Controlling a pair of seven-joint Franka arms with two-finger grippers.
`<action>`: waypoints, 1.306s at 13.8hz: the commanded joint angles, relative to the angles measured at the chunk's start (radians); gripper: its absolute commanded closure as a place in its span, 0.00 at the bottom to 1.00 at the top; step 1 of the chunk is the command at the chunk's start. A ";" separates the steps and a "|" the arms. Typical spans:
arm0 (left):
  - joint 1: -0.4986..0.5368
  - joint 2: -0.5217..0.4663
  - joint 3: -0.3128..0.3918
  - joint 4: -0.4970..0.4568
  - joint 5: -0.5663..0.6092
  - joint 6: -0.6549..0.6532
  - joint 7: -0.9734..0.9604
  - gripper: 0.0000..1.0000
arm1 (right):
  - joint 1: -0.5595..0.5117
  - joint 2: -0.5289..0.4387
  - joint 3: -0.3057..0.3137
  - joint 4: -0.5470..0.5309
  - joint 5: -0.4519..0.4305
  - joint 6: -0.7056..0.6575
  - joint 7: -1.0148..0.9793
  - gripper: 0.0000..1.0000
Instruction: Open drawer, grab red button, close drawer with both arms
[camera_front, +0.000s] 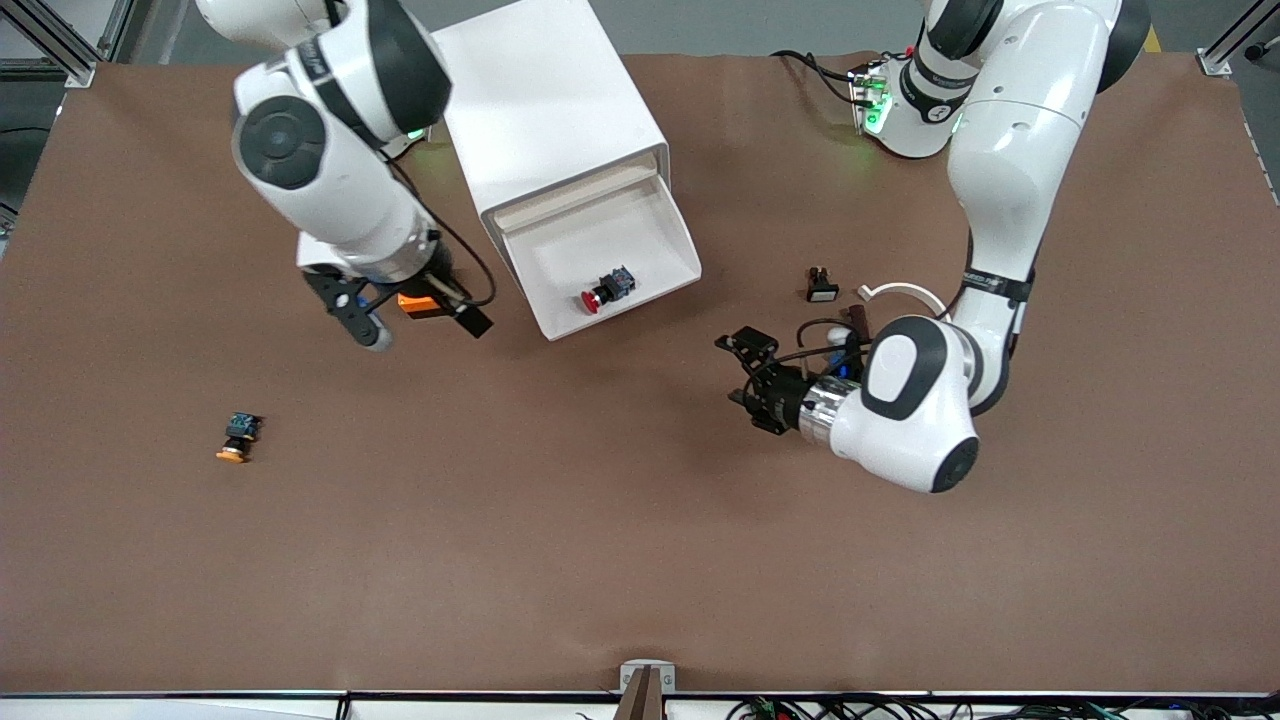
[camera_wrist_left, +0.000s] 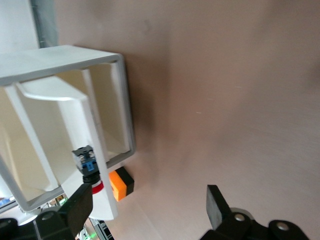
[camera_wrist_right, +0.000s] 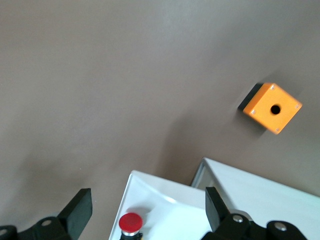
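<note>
The drawer (camera_front: 680, 235) stands pulled out of the white cabinet (camera_front: 540, 100). The red-capped button (camera_front: 608, 288) lies on its side in the drawer, near its front edge. My right gripper (camera_front: 418, 322) is open and empty, up in the air over the orange box (camera_front: 420, 303) beside the drawer. In the right wrist view the button's red cap (camera_wrist_right: 130, 222) shows in the drawer (camera_wrist_right: 165, 210), between the fingers of the right gripper (camera_wrist_right: 147, 212). My left gripper (camera_front: 736, 372) is open and empty over bare table by the drawer's corner. The left wrist view shows the left gripper (camera_wrist_left: 148, 212), the drawer (camera_wrist_left: 70, 125) and the button (camera_wrist_left: 87, 167).
The small orange box with a round hole (camera_wrist_right: 272, 107) sits on the table by the cabinet (camera_wrist_right: 260, 192); it also shows in the left wrist view (camera_wrist_left: 121, 183). A yellow-orange-capped button (camera_front: 237, 438) lies toward the right arm's end. A small black part (camera_front: 821, 285) lies near the left arm.
</note>
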 joint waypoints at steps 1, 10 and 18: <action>-0.010 -0.047 0.050 -0.002 0.031 -0.008 0.118 0.00 | 0.083 0.048 -0.014 -0.002 -0.049 0.066 0.137 0.00; -0.063 -0.130 0.047 0.021 0.356 -0.004 0.820 0.00 | 0.239 0.191 -0.013 0.008 -0.145 0.176 0.456 0.00; -0.238 -0.117 0.036 -0.014 0.574 0.139 1.040 0.00 | 0.303 0.222 -0.013 0.009 -0.145 0.180 0.515 0.12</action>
